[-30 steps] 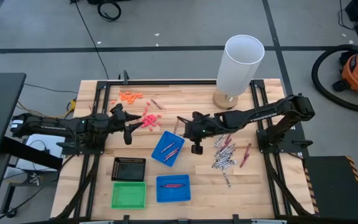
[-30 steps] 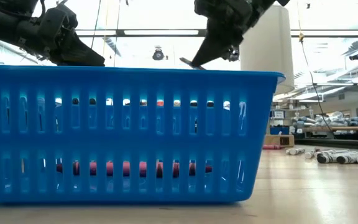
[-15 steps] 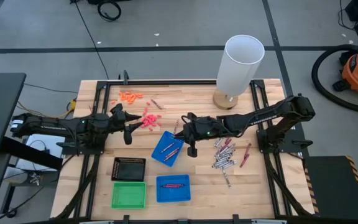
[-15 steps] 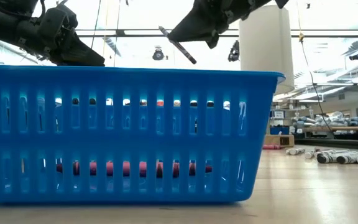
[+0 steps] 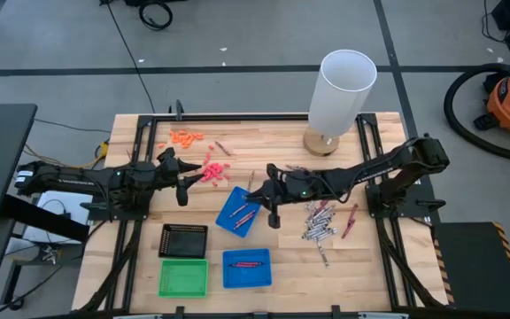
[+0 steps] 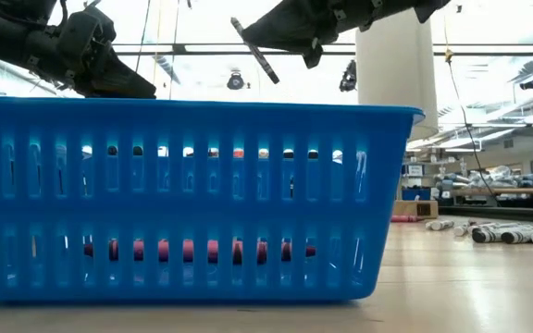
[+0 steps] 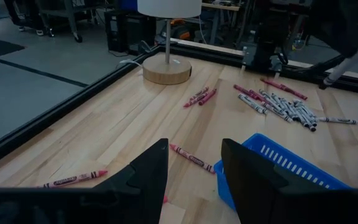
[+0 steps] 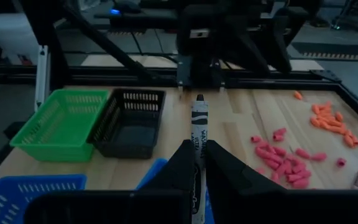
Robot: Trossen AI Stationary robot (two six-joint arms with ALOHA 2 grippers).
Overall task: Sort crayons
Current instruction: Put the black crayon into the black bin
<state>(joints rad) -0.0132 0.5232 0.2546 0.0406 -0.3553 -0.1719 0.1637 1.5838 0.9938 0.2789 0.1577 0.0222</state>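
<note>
1. Held crayon [image 8: 197, 134]: a short, thin, paper-wrapped stick, grey with a dark tip. Judged light and stiff, but brittle if bent; the wrapper should give fair friction. It is best taken across its middle or lower half, leaving the tip free.

2. Axis and heading: the long axis runs straight out between the fingers, tip pointing away from the wrist toward the far-left of the worktop. In the low view the stick [image 6: 254, 51] slants, tip uppermost and to the left, well above the basket rim.

3. Right pincer [image 5: 257, 189]: pressed together on the crayon's upper part, hovering just beside the right edge of the tilted blue basket [image 5: 228, 219] at mid-worktop.

4. Crayons already in place: several red ones lie in that tilted basket; more lie in the second blue basket [image 5: 247, 278] nearer the front edge.

5. Unsorted crayons [image 5: 319, 221]: a loose heap of grey and red sticks on the worktop [image 5: 282, 142] to the right, lying at mixed headings, some touching.

6. Left pincer [image 5: 182, 184]: fingers spread, holding nothing, waiting at the left near the pink bits [image 5: 214, 170].

7. Green basket [image 5: 184, 277] and black basket [image 5: 185, 240]: near-left, side by side.
</note>
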